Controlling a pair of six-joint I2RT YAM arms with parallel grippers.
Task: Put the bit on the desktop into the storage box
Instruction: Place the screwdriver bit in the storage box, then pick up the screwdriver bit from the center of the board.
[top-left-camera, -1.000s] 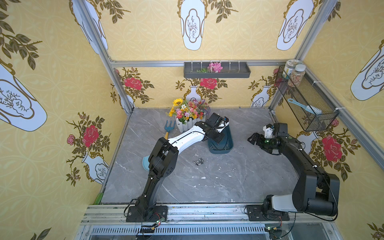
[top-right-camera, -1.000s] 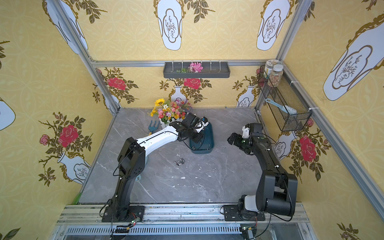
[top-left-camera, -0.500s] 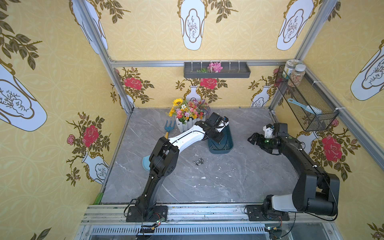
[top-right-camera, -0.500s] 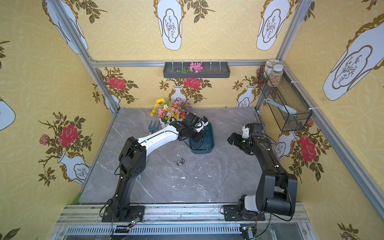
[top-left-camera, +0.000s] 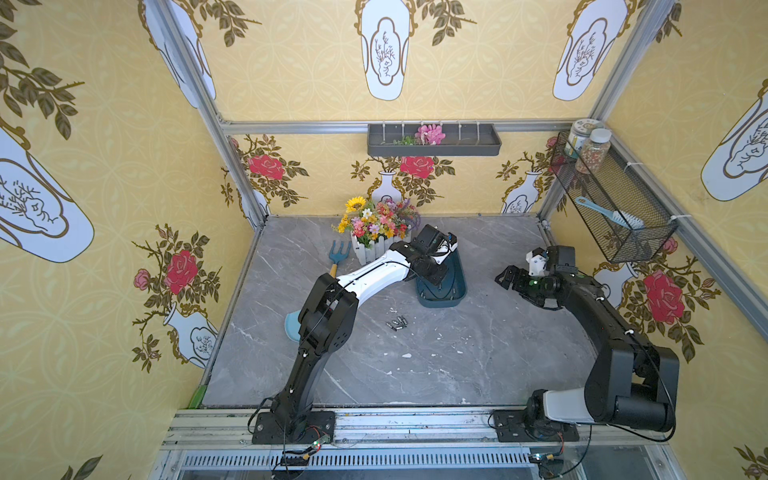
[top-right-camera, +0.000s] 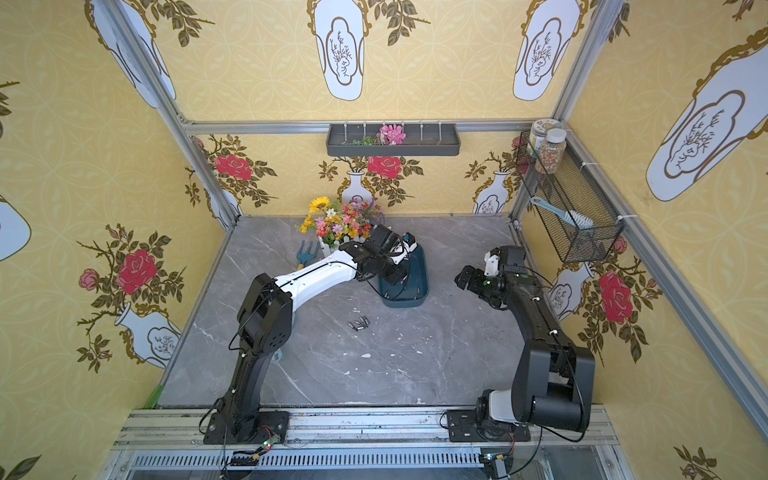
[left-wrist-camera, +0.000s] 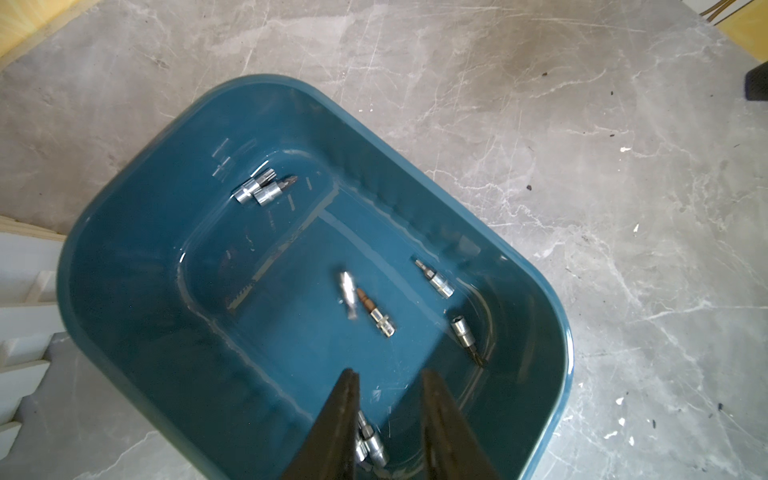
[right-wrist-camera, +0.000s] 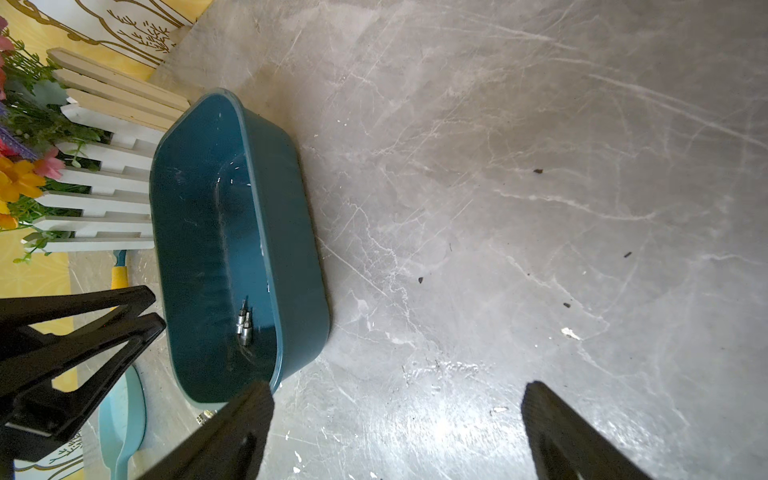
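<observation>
1. The left end effector (left-wrist-camera: 390, 374) hung over the dark teal oblong plastic storage box (left-wrist-camera: 124, 270), its fingers parted and gripping nothing.
2. A blurred silver bit (left-wrist-camera: 348, 293) showed inside the box, its long axis roughly parallel to the brown-tipped bit (left-wrist-camera: 376, 309) just beside it.
3. Small silver bits (top-left-camera: 397, 323) lay on the grey marble-look bench (top-left-camera: 478, 365) near the box; they were too small to tell their heading.
4. The right end effector (right-wrist-camera: 397, 390) was spread wide and empty.

No text, brand or number is legible; the print on one jar (top-left-camera: 581, 134) is too small.

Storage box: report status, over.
Status: left tool open, empty, above storage box; right tool open, empty. Several bits inside the box. Cluster of bits on desktop beside it, nothing between.
</observation>
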